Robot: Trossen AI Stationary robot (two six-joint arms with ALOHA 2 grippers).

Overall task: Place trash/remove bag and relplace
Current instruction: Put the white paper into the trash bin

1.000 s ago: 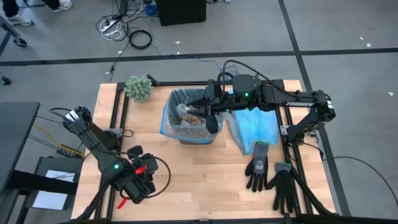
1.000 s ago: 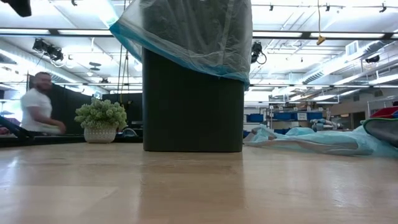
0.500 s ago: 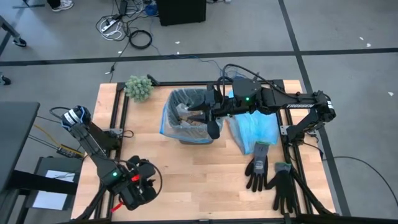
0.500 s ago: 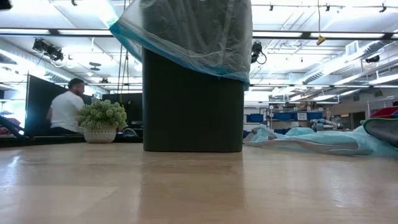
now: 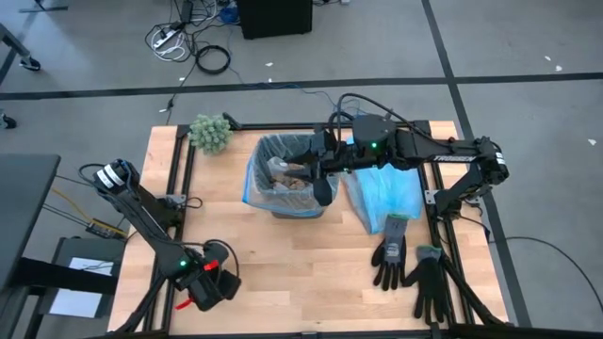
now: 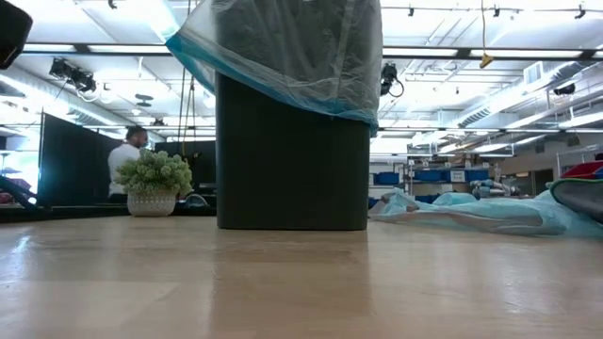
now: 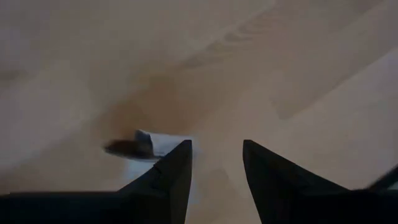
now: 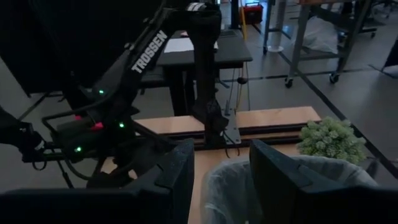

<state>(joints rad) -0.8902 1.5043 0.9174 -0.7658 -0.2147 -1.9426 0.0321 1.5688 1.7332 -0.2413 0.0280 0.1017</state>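
Note:
The black bin [image 5: 285,202] stands mid-table, lined with a thin translucent bag [image 5: 254,179] whose bluish hem hangs over its rim [image 6: 283,66]. Brown and white trash [image 5: 287,179] lies inside it. My right gripper [image 5: 320,184] hovers open over the bin's right side; its fingers stand above the liner's rim [image 8: 230,180]. My left gripper [image 5: 212,287] is open, low over the table's near left part. A small white-and-dark scrap [image 7: 140,144] lies on the wood just beyond one fingertip.
A light-blue plastic bag [image 5: 386,198] lies right of the bin, with two black gloves [image 5: 405,262] nearer the front right. A green fuzzy clump [image 5: 210,132] sits at the far left. A person [image 6: 122,165] moves in the room behind.
My left gripper has moved toward the table's near edge and come down closer to the wood. The person in the background has walked across the room.

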